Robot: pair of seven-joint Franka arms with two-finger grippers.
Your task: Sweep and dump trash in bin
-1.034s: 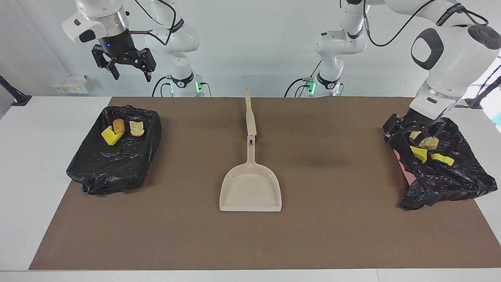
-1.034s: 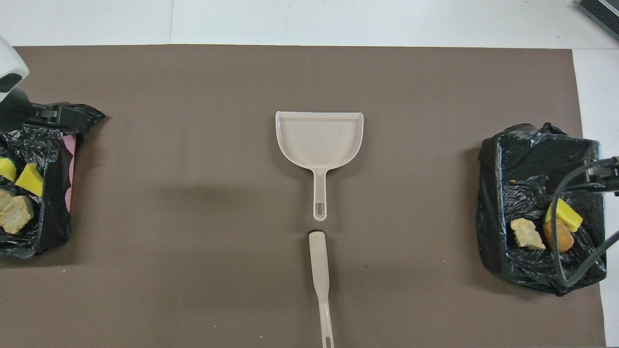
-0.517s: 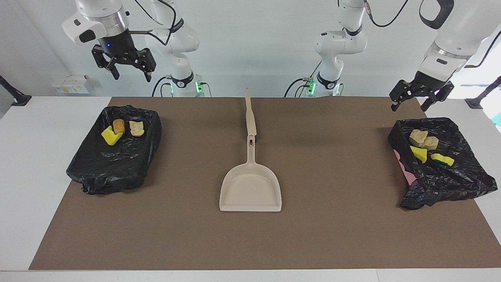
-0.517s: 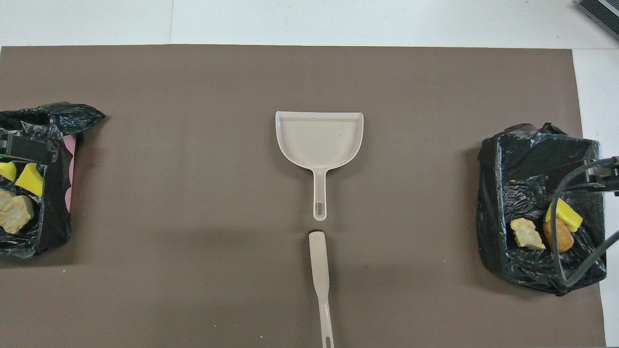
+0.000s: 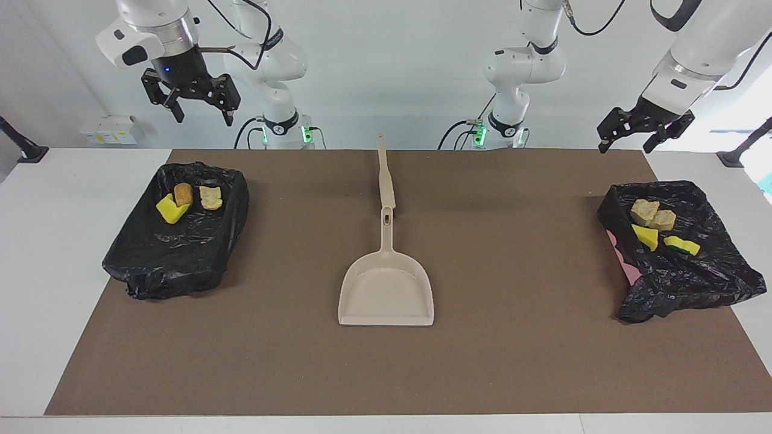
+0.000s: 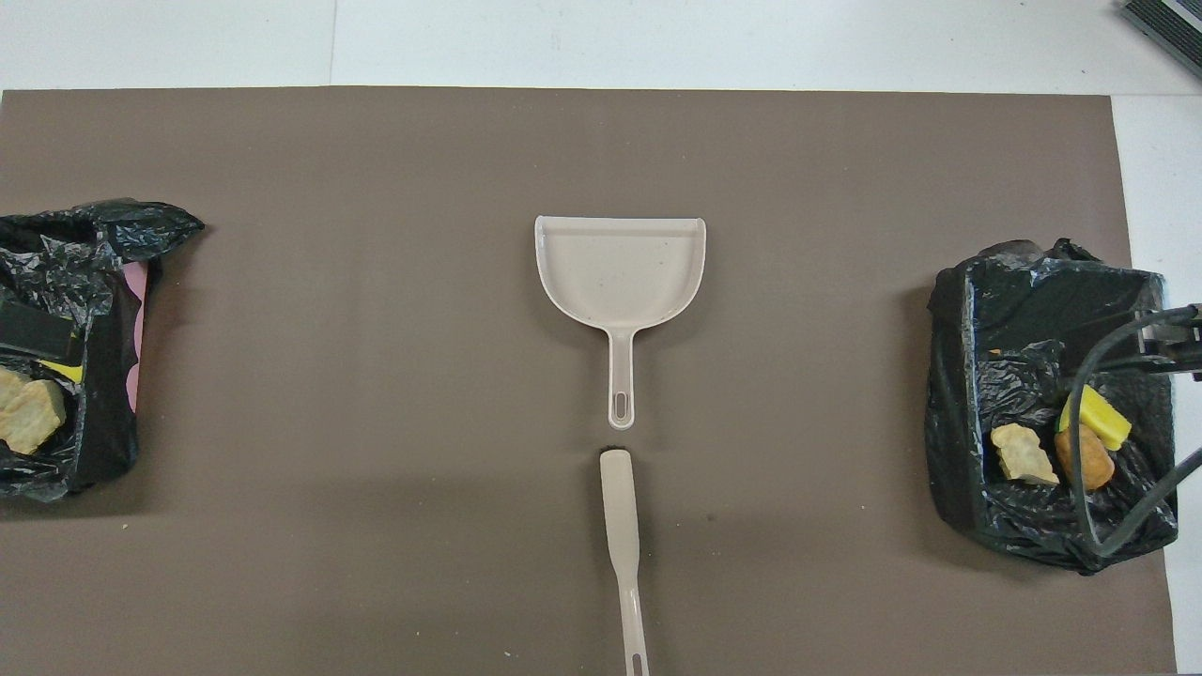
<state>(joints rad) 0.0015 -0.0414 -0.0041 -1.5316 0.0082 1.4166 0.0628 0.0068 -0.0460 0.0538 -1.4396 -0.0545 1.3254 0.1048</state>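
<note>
The beige dustpan [image 5: 386, 292] [image 6: 620, 268] lies empty mid-mat with its handle toward the robots. A slim beige brush [image 5: 386, 181] [image 6: 621, 526] lies in line with it, nearer the robots. Two black-bagged bins hold the trash. The bin [image 5: 175, 265] [image 6: 958, 376] at the right arm's end has three chunks [image 5: 184, 202] [image 6: 1028, 453]. The bin [image 5: 681, 283] [image 6: 103, 413] at the left arm's end has several chunks [image 5: 654, 220] [image 6: 33, 413]. My right gripper [image 5: 204, 119] hangs open high over its bin. My left gripper [image 5: 624, 147] hangs open and empty above the other bin.
A brown mat [image 5: 512, 361] covers most of the white table [image 5: 54, 253]. Pink shows through the bag on the bin at the left arm's end [image 5: 627, 265]. Cables of the right arm [image 6: 1117, 357] cross over its bin in the overhead view.
My left gripper has risen higher above the bin at its end, empty, leaving the chunks inside. The right arm, dustpan and brush have not moved.
</note>
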